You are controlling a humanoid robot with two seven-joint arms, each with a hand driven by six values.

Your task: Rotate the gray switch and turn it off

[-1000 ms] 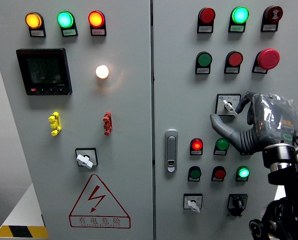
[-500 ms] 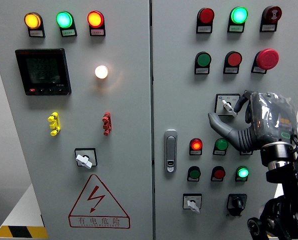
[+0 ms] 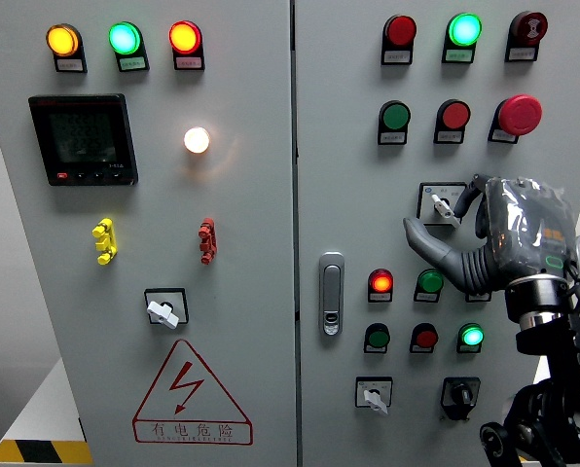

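Observation:
A gray rotary switch [image 3: 445,206] sits on its white plate on the right door, its knob pointing up-left. My right hand [image 3: 448,224], wrapped in gray covering, is raised just right of it. The thumb [image 3: 422,235] reaches left under the switch, and the fingertips [image 3: 475,193] hover at the plate's right edge. The hand is open and I see no grasp on the knob. My left hand does not show.
Two more gray switches sit at the left door [image 3: 163,311] and the lower right door [image 3: 373,396], beside a black switch [image 3: 460,394]. Lit and unlit buttons [image 3: 380,282] crowd below the hand. A red mushroom button [image 3: 520,114] is above, a door handle [image 3: 332,293] to the left.
The right hand has edged slightly left toward the gray switch. The knob's angle looks the same.

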